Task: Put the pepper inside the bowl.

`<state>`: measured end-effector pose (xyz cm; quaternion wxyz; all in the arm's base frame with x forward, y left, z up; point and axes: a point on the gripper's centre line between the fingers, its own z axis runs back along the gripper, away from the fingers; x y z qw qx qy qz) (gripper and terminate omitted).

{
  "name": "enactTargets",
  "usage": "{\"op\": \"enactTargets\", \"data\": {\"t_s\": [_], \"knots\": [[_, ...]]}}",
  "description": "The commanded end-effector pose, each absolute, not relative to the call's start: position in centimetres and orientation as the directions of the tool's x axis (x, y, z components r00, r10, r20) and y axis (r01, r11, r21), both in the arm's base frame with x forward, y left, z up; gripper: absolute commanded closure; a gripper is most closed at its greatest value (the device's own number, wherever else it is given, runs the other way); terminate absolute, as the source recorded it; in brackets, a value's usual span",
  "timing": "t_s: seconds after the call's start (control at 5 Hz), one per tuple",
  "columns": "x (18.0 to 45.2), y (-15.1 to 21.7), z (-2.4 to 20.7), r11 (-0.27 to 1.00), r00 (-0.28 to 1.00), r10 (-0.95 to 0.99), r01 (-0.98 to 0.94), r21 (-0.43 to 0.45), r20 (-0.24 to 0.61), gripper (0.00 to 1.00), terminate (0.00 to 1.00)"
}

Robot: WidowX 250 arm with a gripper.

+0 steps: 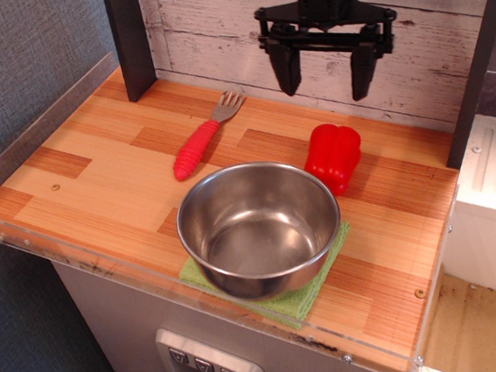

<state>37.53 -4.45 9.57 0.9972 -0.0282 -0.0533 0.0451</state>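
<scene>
The red pepper (334, 157) stands on the wooden counter at the right, just behind and right of the steel bowl (259, 226). The bowl is empty and sits on a green cloth (304, 297) near the front edge. My black gripper (326, 89) hangs open and empty in the air above and slightly behind the pepper, its two fingers spread wide and pointing down. It touches nothing.
A fork with a red handle (198, 149) lies left of the pepper, behind the bowl. A dark post (129, 41) stands at the back left and another (476, 67) at the right. A whitewashed plank wall (215, 31) backs the counter.
</scene>
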Motion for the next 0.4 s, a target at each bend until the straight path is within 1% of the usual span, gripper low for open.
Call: {"op": "enactTargets", "data": {"t_s": [0.0, 0.2], "knots": [[37.0, -4.4, 8.2, 0.991, 0.987, 0.134, -0.133, -0.019, 0.086, 0.00, 0.00], [35.5, -3.9, 6.9, 0.991, 0.990, 0.130, -0.131, 0.004, 0.048, 0.00, 0.00]]}}
